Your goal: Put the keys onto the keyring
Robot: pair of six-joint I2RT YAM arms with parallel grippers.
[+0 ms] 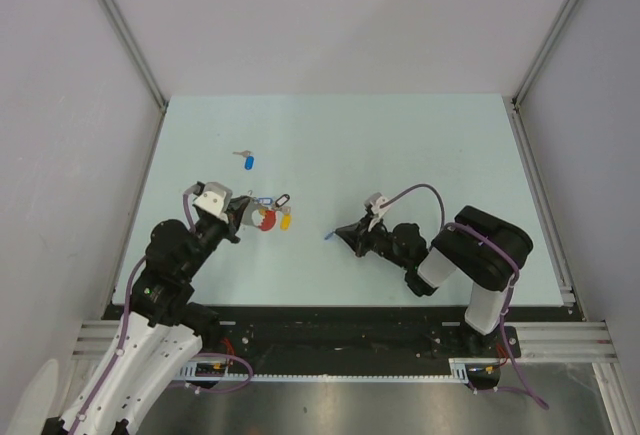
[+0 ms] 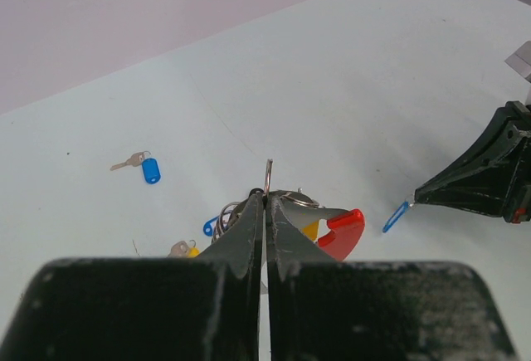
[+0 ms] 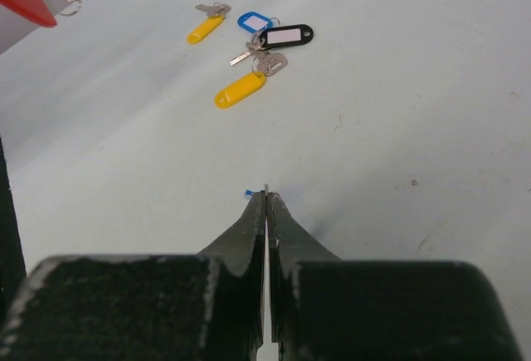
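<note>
Keyring (image 2: 344, 232): red arc plus metal links, left of centre of the counter (image 1: 420, 145), its wire end clamped in the closed left claw (image 2: 266, 197). Keys (image 3: 270, 62) with yellow, blue and black tags clustered just beside it. Lone blue-tagged key (image 1: 247, 162) farther back. Second blue-tagged key (image 2: 396, 217) pinched in the closed right claw (image 3: 265, 197), mid-counter. Pale green matte surface; plain grey walls (image 1: 300, 15); aluminium rails (image 1: 122, 30) at the corners.

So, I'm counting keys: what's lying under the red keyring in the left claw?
Below the keyring a yellow tag shows, with another yellow-tagged key and a blue tag alongside. A black-tagged key lies there too.
</note>
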